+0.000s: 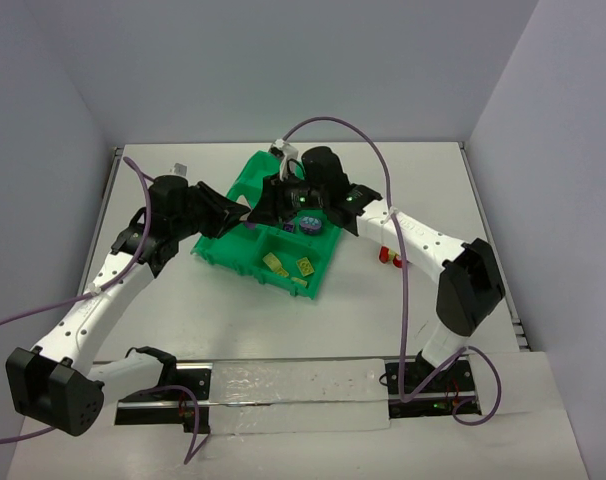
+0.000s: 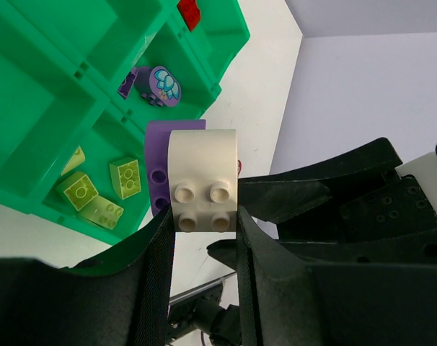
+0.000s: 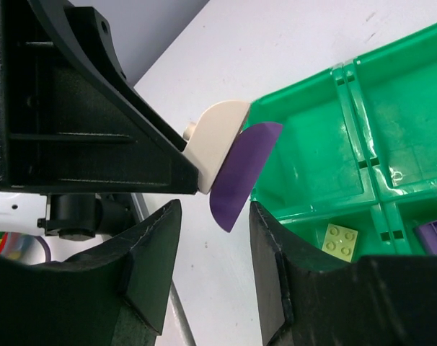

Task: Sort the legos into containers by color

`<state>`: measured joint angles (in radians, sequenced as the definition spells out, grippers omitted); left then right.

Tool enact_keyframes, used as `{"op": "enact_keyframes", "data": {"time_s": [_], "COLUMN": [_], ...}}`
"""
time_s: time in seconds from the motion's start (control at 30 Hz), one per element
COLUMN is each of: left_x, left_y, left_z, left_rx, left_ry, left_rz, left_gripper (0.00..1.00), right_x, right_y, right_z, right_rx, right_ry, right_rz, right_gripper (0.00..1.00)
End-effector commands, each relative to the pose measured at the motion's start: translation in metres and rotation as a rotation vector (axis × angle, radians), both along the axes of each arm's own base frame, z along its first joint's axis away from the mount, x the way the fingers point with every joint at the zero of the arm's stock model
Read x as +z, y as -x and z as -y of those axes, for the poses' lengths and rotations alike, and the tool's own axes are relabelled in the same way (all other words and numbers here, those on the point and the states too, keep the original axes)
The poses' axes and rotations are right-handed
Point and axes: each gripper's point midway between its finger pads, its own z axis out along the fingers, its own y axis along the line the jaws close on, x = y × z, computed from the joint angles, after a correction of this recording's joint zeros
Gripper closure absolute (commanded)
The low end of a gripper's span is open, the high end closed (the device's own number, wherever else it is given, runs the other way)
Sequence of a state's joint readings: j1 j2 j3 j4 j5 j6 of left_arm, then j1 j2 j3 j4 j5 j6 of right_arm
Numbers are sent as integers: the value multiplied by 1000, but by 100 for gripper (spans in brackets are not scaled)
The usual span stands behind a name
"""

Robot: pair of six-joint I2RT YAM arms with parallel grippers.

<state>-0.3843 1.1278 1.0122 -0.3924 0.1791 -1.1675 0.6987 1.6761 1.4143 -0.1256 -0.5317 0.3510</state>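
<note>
Left gripper (image 2: 202, 231), a pair of matte black plastic fingers, is clamping a cream brick (image 2: 202, 169) by its two flat sides. The brick is smooth and glossy, with a rounded back and four round studs facing the left wrist camera. A purple brick (image 2: 157, 173) is sitting flush against the cream one; its studs are showing in the left wrist view, and from the right wrist camera it is showing a smooth, curved, half-moon face (image 3: 240, 169).

Right gripper (image 3: 215, 213) is facing the left one with its jaws standing apart. The lower tip of the purple brick is hanging just past the gap between its fingers, and no contact is showing.

In the top view both grippers are meeting in the air above the tray (image 1: 245, 180), a bright green, shiny plastic tray of square compartments with raised walls, resting on the white table (image 1: 183, 310). Four pale yellow bricks (image 2: 125, 176) are lying in one compartment, purple pieces (image 2: 161, 85), one a round printed tile, in the next, and a red brick (image 2: 191, 13) in the one after that.
</note>
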Motion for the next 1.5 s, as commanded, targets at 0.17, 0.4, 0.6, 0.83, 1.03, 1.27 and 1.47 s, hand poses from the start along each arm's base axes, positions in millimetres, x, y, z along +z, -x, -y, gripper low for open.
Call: {"op": "enact_keyframes", "data": {"time_s": [0.17,0.4,0.6,0.83,1.03,1.27,1.47], "left_x": [28,29,30,28,30,26,18], "left_y": [-2,-2,-2,-1,-1,-1,-1], "left_z": [-2,-2,-5,-6,-7,-3,-1], "left_rx": [14,15,25,30,31,16,-2], "left_ry": [24,24,16,10,11,18,10], "left_rz": [67,68,75,72,81,72,56], "left_gripper": [100,100,100,100,100,100,100], "right_x": [3,-4,-5,-16,-39,-53,-83], "right_y": [-5,-4,-4,-12,-28,-57,-82], "right_z": [-17,-21,-20,-4,29,77,128], "right_rx": [17,24,19,-53,-161,-393,-595], "right_ry": [-37,-31,-34,-27,-40,41,157], "right_rz": [19,6,4,-23,-118,-141,-175], "right_gripper": [55,62,82,100,100,100,100]}}
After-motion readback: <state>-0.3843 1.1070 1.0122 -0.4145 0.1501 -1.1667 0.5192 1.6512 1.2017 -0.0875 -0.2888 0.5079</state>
